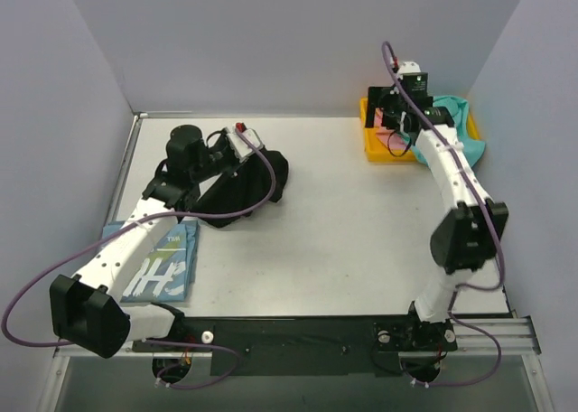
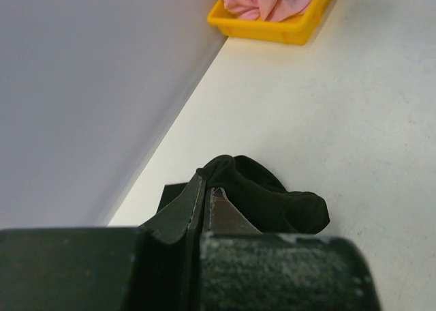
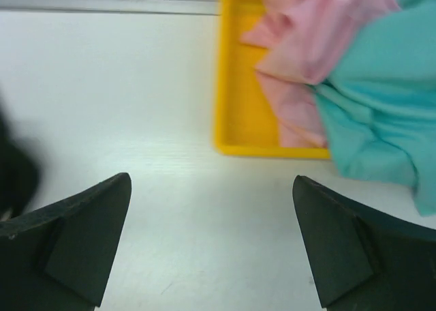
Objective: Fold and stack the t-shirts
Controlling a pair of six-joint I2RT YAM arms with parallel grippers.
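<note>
The white bench (image 1: 361,231) carries a black t-shirt (image 1: 257,182) bunched at back left, pinched at the tips of the closed left fingers (image 2: 204,202). A light blue t-shirt (image 1: 167,267) lies folded near left. In the yellow tray (image 3: 235,86) at back right, a teal t-shirt (image 3: 368,99) overlaps a pink t-shirt (image 3: 306,38). The right fingers (image 3: 82,236) spread wide, empty, just before the tray.

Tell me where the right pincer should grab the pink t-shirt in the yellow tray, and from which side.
Best pinch the bunched pink t-shirt at its raised fold beside the bare tray floor, coming down from above on the uncovered side of the yellow tray. The teal t-shirt overlaps its other edge, so that side looks blocked. The right pincer stands open.
</note>
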